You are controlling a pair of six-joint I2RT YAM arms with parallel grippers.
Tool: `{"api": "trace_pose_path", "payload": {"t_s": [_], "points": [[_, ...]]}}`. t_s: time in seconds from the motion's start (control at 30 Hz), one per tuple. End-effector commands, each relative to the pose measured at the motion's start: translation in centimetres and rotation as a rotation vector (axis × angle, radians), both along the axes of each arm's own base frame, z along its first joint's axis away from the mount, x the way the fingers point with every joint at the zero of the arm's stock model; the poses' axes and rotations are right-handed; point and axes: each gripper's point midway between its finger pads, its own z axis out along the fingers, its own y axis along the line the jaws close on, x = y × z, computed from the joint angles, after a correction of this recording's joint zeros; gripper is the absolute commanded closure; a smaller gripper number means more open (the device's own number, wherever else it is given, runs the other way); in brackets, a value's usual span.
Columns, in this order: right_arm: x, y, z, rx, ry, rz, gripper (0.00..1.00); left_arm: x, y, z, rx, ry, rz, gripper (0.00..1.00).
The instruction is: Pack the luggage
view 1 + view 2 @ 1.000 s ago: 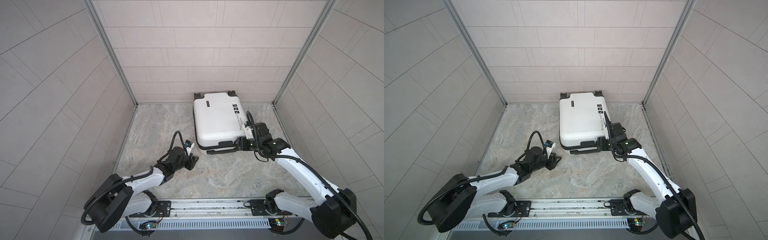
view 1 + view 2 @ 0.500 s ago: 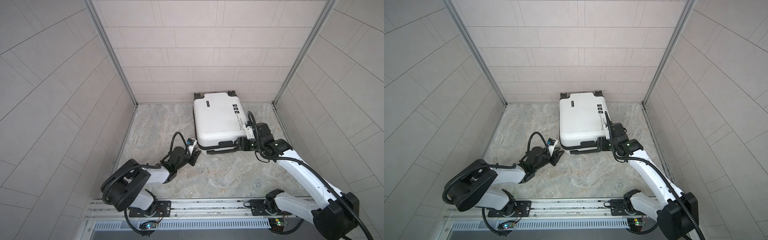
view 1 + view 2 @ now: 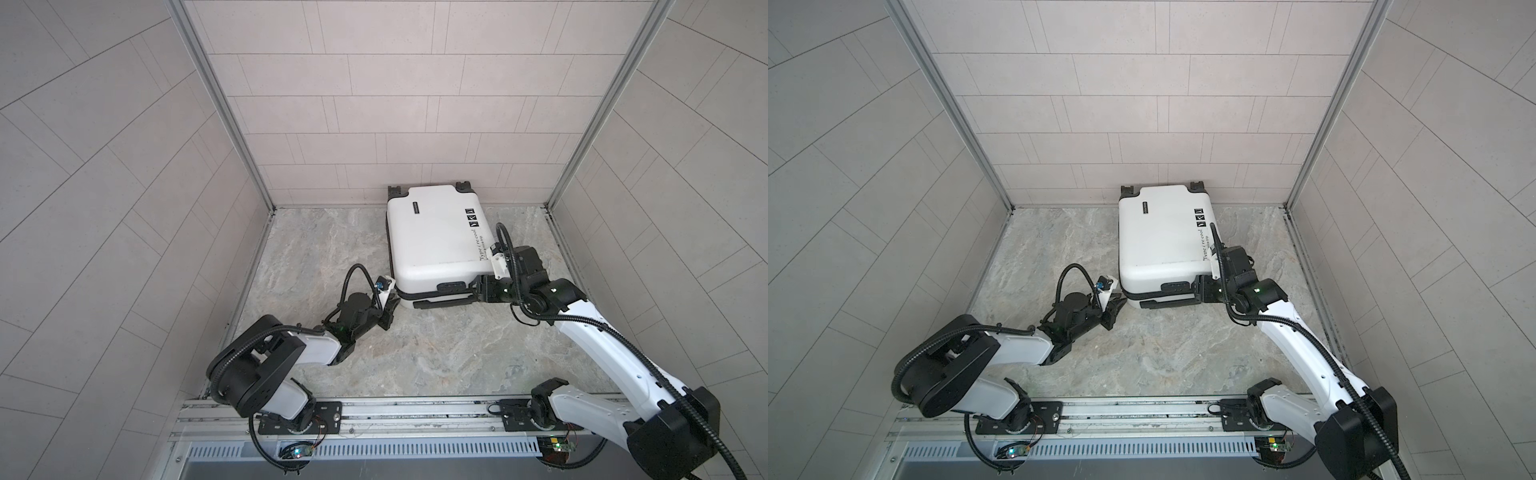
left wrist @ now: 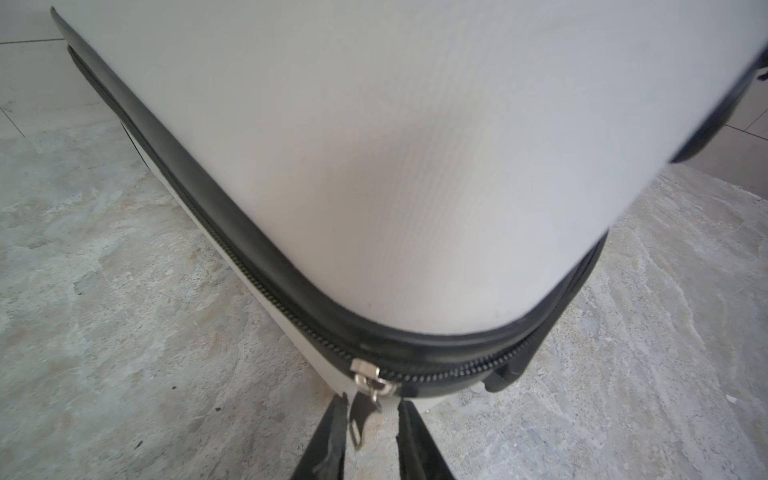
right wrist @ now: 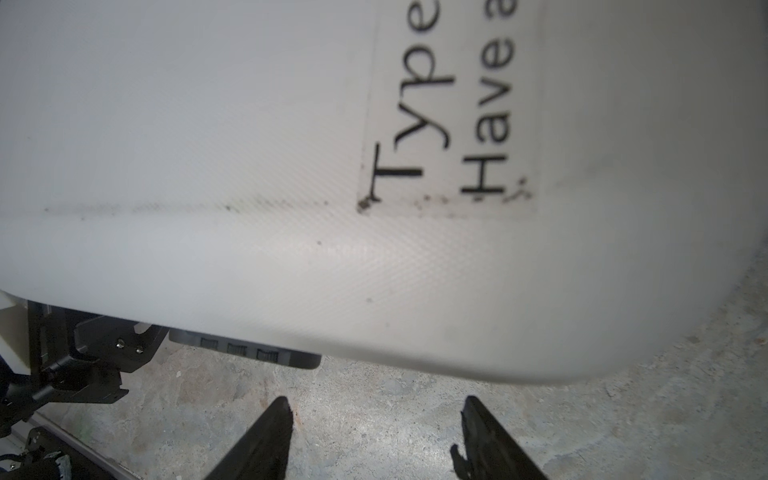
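The luggage (image 3: 432, 237) (image 3: 1163, 237) lies flat and closed on the marble floor against the back wall, white shell up, black zipper band around its side. At its near left corner is my left gripper (image 3: 392, 307) (image 3: 1119, 309). In the left wrist view the luggage (image 4: 415, 166) fills the frame, and the metal zipper pull (image 4: 360, 417) hangs between the narrowly parted fingers of the left gripper (image 4: 373, 405), with a gap still showing. My right gripper (image 3: 478, 286) (image 3: 1198, 286) (image 5: 376, 401) stands open at the near right corner of the luggage (image 5: 249, 145), nothing between its fingers.
Tiled walls close in the left, back and right sides. The black handle (image 3: 444, 301) and the combination lock (image 5: 245, 345) sit on the luggage's near side. The metal base rail (image 3: 395, 415) runs along the front. The left arm's end (image 5: 83, 361) shows in the right wrist view.
My left gripper has moved forward and right to the luggage's near left corner, and its jaws have narrowed around the zipper pull. The right arm has hardly moved.
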Motion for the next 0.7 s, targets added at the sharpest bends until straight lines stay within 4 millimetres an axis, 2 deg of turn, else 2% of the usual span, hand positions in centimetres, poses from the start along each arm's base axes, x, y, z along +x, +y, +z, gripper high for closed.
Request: {"api": "trace_pose_path", "payload": {"t_s": [0.0, 0.3, 0.4, 0.57, 0.67], "points": [[-0.7, -0.1, -0.2, 0.008, 0.019, -0.001, 0.33, 0.6, -0.6, 2.2, 0.011, -0.074, -0.019, 0.77], [-0.7, -0.2, 0.4, 0.003, 0.011, 0.002, 0.31, 0.4, -0.4, 2.1, 0.049, -0.065, -0.03, 0.98], [-0.7, 0.2, 0.9, 0.013, 0.001, 0.022, 0.27, 0.1, -0.3, 2.1, 0.064, -0.059, -0.041, 1.0], [-1.4, 3.4, 1.8, 0.046, -0.028, 0.132, 0.26, -0.5, 0.1, 2.0, 0.093, -0.05, -0.05, 1.0], [-2.2, 6.0, 2.2, -0.014, -0.05, 0.191, 0.29, -0.6, 0.5, 1.9, 0.106, -0.043, -0.037, 1.0]]}}
